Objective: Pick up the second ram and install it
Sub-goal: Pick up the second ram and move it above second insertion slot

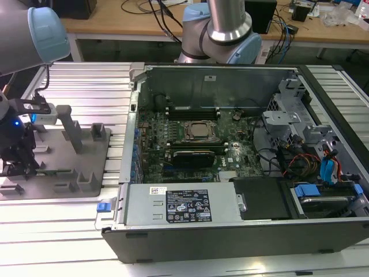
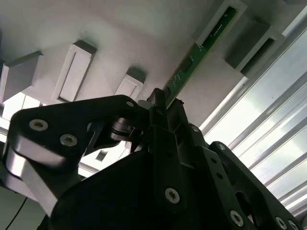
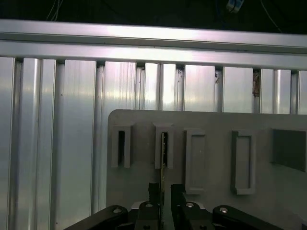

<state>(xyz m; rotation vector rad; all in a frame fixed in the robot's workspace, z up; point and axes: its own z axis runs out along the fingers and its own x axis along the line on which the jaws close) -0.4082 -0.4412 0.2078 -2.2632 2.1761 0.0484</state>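
Slotted aluminium table (image 1: 86, 81) carried the lot. Open computer case (image 1: 230, 231) sat just beside the grey fixture plate (image 1: 92, 156), on the exterior view's right of it. Gripper (image 1: 16, 168) hung low over the plate, at the side away from the case.

The second ram (image 2: 201, 45) stood on edge on the plate, its far end seated in a slotted block (image 3: 157, 143). Fingers (image 3: 152, 189) stood narrow, one each side of the ram's near end. In the first wrist view a dark sliver showed between the stick and one finger, so they were not clamped.
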